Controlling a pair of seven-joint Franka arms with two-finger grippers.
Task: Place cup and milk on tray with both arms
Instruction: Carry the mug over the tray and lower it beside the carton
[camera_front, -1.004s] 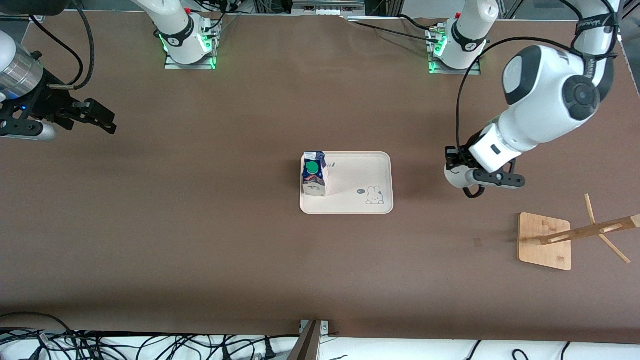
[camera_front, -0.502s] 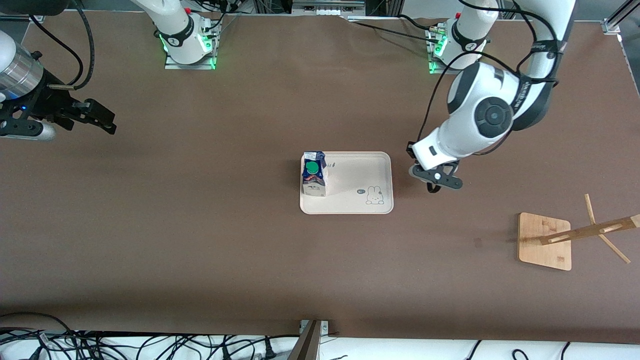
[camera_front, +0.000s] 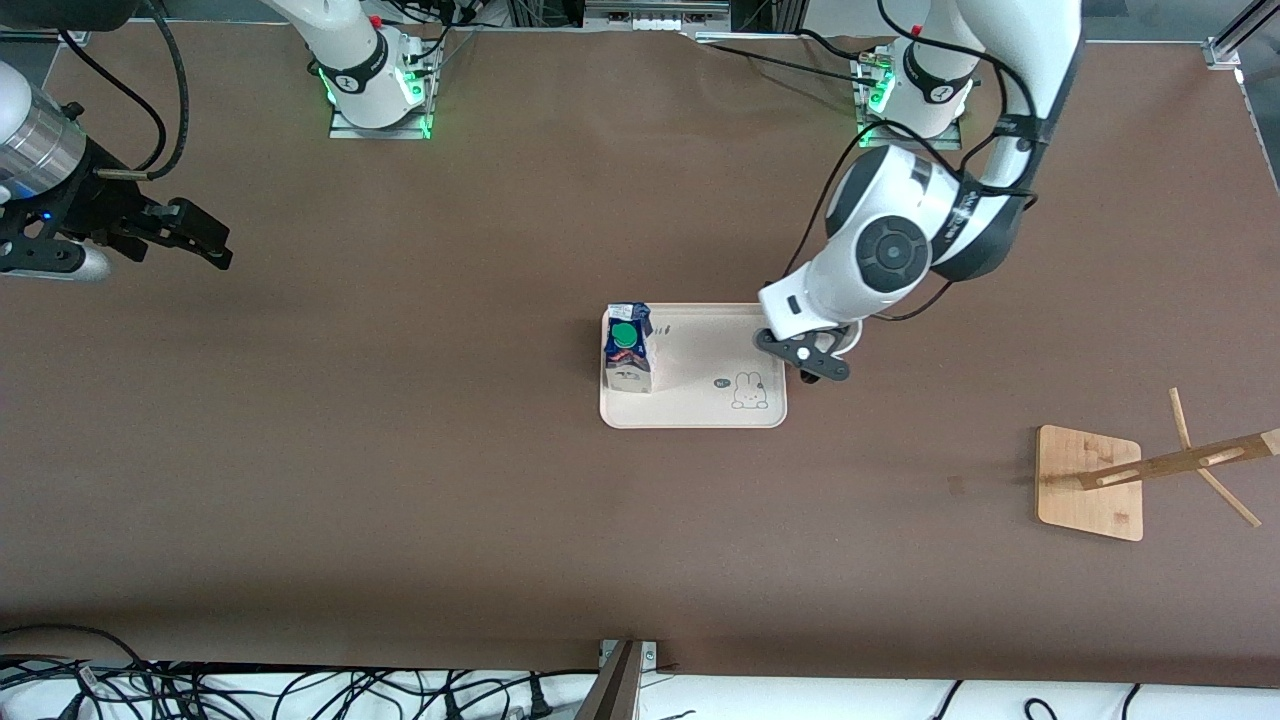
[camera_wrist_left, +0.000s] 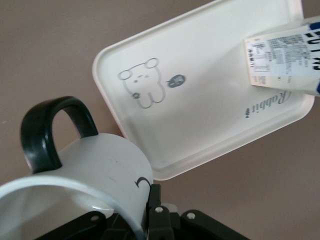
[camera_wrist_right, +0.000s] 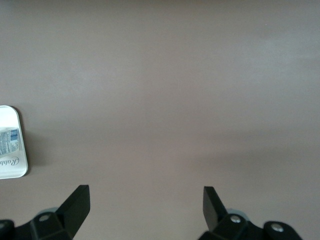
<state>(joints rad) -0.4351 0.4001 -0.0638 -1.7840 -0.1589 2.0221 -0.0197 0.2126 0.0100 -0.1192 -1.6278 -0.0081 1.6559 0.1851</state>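
Front view: a brown desk (camera_front: 400, 450) carries the cream tray (camera_front: 700, 405) mid-surface, the milk carton (camera_front: 628, 348) upright on its end toward the right arm; a wooden rack (camera_front: 1090, 482) stands toward the left arm's end. The left hand (camera_front: 812, 358) hangs over the tray's rim; the right hand (camera_front: 195, 240) waits over bare desk.

Left wrist view: the left hand clamps the white cup (camera_wrist_left: 107, 172) by its wall, black handle (camera_wrist_left: 50, 127) up, above the tray's corner.

Right wrist view: the right hand's fingers (camera_wrist_right: 77, 202) are spread wide.

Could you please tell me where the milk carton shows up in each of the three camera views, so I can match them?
Front view: the milk stands upright on the tray, at its end toward the right arm.
Left wrist view: only its printed side shows, cut by the frame edge.
Right wrist view: a sliver at the frame edge.
Shared landmark: the tray's "Rabbit" lettering.
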